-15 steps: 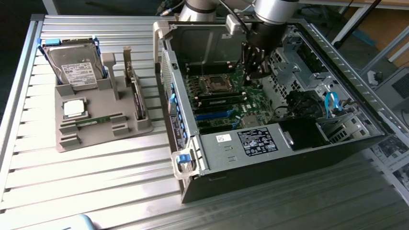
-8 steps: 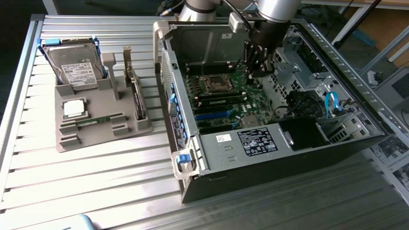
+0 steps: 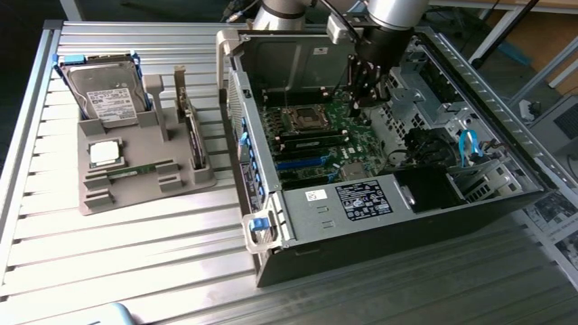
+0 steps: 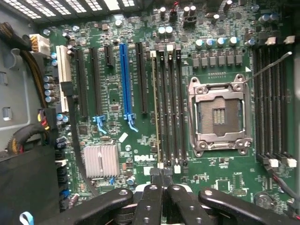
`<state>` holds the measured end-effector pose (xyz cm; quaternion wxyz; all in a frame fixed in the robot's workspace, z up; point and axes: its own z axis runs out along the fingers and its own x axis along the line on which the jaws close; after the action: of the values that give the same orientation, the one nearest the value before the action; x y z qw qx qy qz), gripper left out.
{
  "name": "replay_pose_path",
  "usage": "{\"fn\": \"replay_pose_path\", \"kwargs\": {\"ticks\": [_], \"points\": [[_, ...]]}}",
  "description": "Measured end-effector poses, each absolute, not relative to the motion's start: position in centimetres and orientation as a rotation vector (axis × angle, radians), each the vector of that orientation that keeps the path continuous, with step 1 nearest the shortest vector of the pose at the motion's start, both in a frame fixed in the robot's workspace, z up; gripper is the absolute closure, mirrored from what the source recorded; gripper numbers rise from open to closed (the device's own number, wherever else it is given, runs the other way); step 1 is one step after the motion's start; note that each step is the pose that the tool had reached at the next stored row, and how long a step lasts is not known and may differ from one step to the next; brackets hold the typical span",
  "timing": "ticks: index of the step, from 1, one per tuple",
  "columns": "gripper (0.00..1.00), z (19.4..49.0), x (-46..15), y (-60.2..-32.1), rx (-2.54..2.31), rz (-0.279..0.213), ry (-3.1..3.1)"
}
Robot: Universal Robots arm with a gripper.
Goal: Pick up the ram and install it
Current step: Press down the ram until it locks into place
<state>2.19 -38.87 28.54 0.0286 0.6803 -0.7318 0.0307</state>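
With the hand (image 4: 161,185) down inside the open PC case (image 3: 298,227), fingers pinched together and no gap between them, this looks like the seating stage, not the pick.

- Ram (image 4: 154,108): seen edge-on in the wrist view, a thin gold-edged line in the outermost slot of the four-slot bank, the one farthest from the CPU socket (image 4: 219,115) and nearest the long black card slot. It spans the full slot length.
- Can't tell whether it's fully seated or just resting in the slot. The white latches (image 4: 161,165) at the near end don't settle it.
- Key relation: the ram's long axis runs straight away from the fingertips, parallel to the empty slots beside it. The hand sits over the latch end of that slot, roughly in line with the stick rather than over its middle.
- Can't tell whether the fingertips touch the stick's edge or hang just above it. No clear grip either, since the stick's end and the fingertips merge in the wrist view.
- Exterior view: hand (image 3: 366,98) hangs over the motherboard, just past the socket (image 3: 302,120), well apart from the grey parts tray (image 3: 118,196) on the table (image 3: 118,271).
- A second, similar green stick (image 3: 135,171) lies flat in the tray.

My read: the ram is at its slot, with lock-in unconfirmed.
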Motion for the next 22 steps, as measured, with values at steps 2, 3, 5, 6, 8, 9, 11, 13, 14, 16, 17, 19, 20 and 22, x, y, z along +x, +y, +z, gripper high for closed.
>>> {"fn": "replay_pose_path", "kwargs": {"ticks": [2, 3, 5, 6, 8, 9, 11, 13, 14, 16, 17, 19, 20, 22], "points": [[0.89, 28.54, 2.26, -38.87, 2.105, 0.077, -2.267], [0.89, 28.55, 2.32, -38.86, 2.106, 0.075, -2.269], [0.89, 28.54, 2.33, -38.86, 2.103, 0.074, -2.272], [0.89, 28.54, 2.33, -38.86, 2.103, 0.074, -2.272], [0.89, 28.54, 2.33, -38.86, 2.103, 0.074, -2.272], [0.89, 28.52, 2.34, -38.87, 2.101, 0.069, -2.269], [0.89, 28.48, 2.36, -38.87, 2.083, 0.028, -2.247], [0.89, 28.48, 2.35, -38.87, 2.08, 0.021, -2.244], [0.89, 28.47, 2.36, -38.87, 2.08, 0.021, -2.244], [0.89, 28.47, 2.36, -38.87, 2.08, 0.021, -2.244], [0.89, 28.47, 2.36, -38.87, 2.08, 0.021, -2.244], [0.89, 28.46, 2.36, -38.87, 2.08, 0.021, -2.244], [0.89, 28.47, 2.36, -38.87, 2.08, 0.021, -2.244], [0.89, 28.47, 2.36, -38.86, 2.08, 0.021, -2.244]]}}
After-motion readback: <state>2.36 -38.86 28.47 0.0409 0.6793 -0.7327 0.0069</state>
